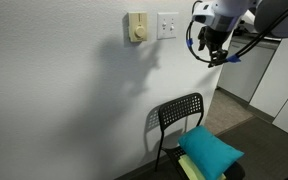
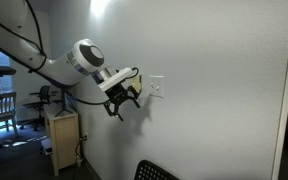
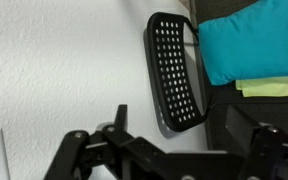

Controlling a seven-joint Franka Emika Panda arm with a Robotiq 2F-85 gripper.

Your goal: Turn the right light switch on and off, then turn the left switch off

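A square white two-gang wall plate [image 1: 167, 24] sits high on the white wall and also shows in an exterior view [image 2: 156, 88]. The right light switch [image 1: 171, 24] and the left switch [image 1: 163, 24] are small white toggles in it, too small for me to tell their positions. My gripper [image 1: 213, 50] hangs just to the right of the plate and a little below it, off the wall. It also shows in an exterior view [image 2: 124, 101]. Its fingers are spread and empty in the wrist view [image 3: 189, 135], which looks down the wall.
A cream plate with a round knob [image 1: 136, 27] is just left of the white plate. A black perforated chair [image 1: 179, 115] stands below against the wall [image 3: 174, 70] with a teal cushion [image 1: 212, 150] on it. A small wooden cabinet [image 2: 62, 140] stands nearby.
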